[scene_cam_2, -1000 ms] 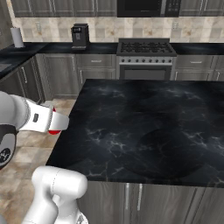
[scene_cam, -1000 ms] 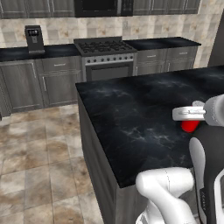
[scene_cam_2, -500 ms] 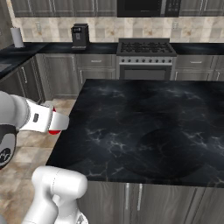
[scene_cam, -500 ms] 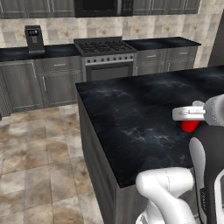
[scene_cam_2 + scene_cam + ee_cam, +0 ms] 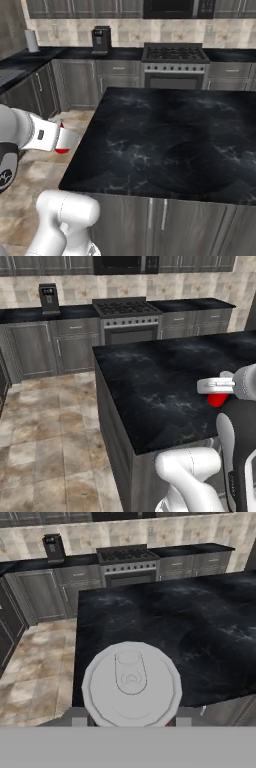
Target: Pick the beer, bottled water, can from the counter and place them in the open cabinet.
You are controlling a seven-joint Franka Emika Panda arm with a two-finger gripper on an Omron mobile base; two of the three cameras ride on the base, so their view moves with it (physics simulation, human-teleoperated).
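The can (image 5: 131, 684), light, rigid and smooth-sided, sat clamped by its sides in the gripper (image 5: 131, 722), silver top toward the hand camera, held above the near edge of the island counter (image 5: 165, 619).

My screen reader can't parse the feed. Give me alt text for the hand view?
The silvery top of the red can, pull tab facing the camera, sits close up between the fingers. Beyond it are a black marble counter, tiled floor and a stove against the far wall.
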